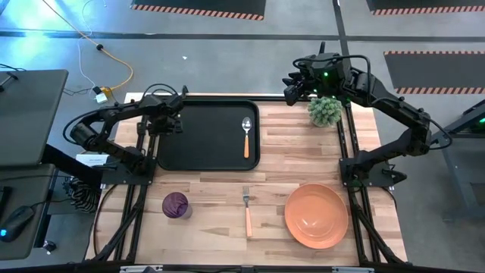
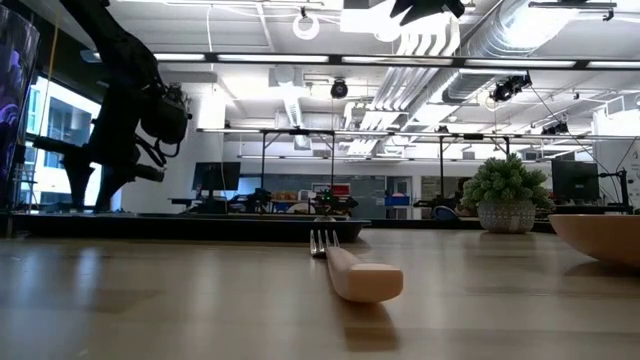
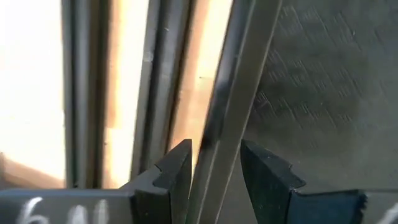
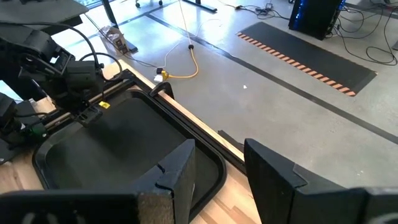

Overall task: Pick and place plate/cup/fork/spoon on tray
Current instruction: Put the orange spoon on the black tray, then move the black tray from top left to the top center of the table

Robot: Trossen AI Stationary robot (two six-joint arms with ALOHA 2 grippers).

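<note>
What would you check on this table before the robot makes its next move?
1. Silver spoon with orange handle lying in the black rectangular plastic tray: ok.
2. Orange-handled silver fork in tray: not ok, on the wooden table.
3. Round orange plate in tray: not ok.
4. Translucent purple cup in tray: not ok.
5. Left hand open astride the tray rim: ok.
6. Right hand open, empty: ok.

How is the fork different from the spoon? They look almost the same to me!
The fork has pointy silver prongs at its end, while the spoon has a rounded silver bowl. The spoon already lies inside the black tray, but the fork is still out on the bare wooden table, between the purple cup and the orange plate. Both have long orange handles, lie flat, and point the same way, metal ends toward the far side.
</note>
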